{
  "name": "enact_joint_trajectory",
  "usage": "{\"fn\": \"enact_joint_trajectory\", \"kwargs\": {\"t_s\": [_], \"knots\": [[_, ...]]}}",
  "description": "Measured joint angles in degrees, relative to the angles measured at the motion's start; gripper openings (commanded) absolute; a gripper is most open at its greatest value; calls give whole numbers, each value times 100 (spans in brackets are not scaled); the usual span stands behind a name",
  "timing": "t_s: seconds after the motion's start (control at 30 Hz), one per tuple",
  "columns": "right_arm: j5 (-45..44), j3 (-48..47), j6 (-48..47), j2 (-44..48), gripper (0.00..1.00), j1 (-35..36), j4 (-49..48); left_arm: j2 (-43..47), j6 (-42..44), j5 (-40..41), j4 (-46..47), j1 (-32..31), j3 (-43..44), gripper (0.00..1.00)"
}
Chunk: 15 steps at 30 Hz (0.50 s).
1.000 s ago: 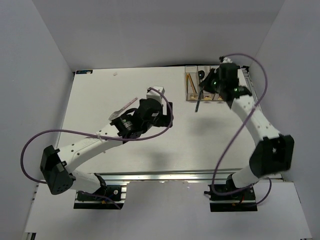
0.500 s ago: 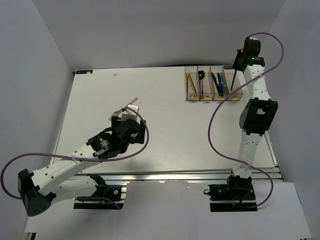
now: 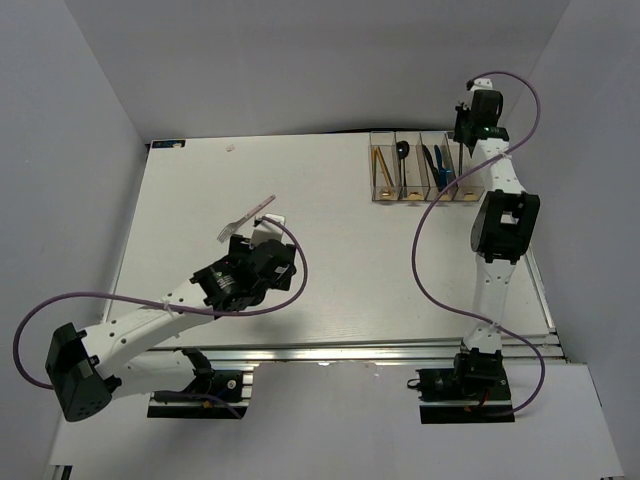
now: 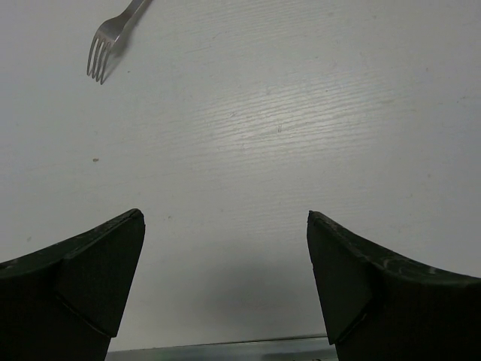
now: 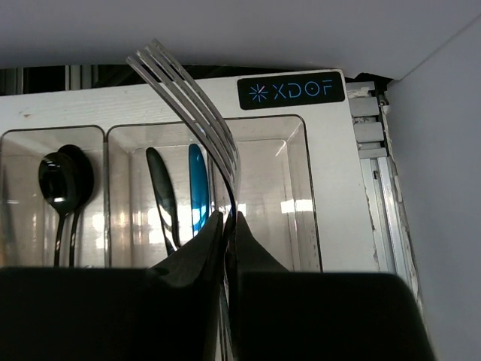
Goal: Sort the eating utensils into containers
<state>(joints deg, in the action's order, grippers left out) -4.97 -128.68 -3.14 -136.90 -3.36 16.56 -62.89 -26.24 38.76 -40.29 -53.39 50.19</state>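
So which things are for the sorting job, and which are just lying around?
For the job: held fork in the right gripper, loose fork, black spoon, blue knife, orange chopsticks, clear bins.
Just lying about: XDOF sticker, purple cables.

The far fork (image 5: 192, 109) is gleaming silver, the spoon (image 5: 64, 180) shining black, one knife (image 5: 197, 188) showing blue, the table (image 4: 301, 113) looking white.

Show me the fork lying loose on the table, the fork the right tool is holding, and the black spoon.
loose fork (image 4: 113, 31), left wrist view, base of tines
held fork (image 5: 224, 167), right wrist view, base of tines
spoon (image 5: 58, 180), right wrist view, bowl
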Motion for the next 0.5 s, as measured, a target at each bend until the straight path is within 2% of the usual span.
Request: {"fn": "enact_joint_trajectory", "kwargs": {"t_s": [0.17, 0.23, 0.27, 0.3, 0.37, 0.4, 0.5], "knots": [[72, -20, -37, -271, 0, -63, -208, 225, -9, 9, 9, 0, 0, 98], [94, -13, -35, -319, 3, -96, -232, 302, -9, 9, 20, 0, 0, 98], [103, 2, -33, -328, 7, -111, -247, 313, -9, 9, 24, 0, 0, 98], [107, 24, -28, -328, 16, -120, -284, 315, -9, 9, 28, 0, 0, 98], [107, 63, 15, -328, 24, -149, -356, 310, -9, 9, 26, 0, 0, 98], [111, 68, 46, -328, 37, -162, -374, 310, -9, 9, 26, 0, 0, 98], [133, 107, 162, -328, 50, -192, -459, 310, -11, 9, 26, 0, 0, 98]]}}
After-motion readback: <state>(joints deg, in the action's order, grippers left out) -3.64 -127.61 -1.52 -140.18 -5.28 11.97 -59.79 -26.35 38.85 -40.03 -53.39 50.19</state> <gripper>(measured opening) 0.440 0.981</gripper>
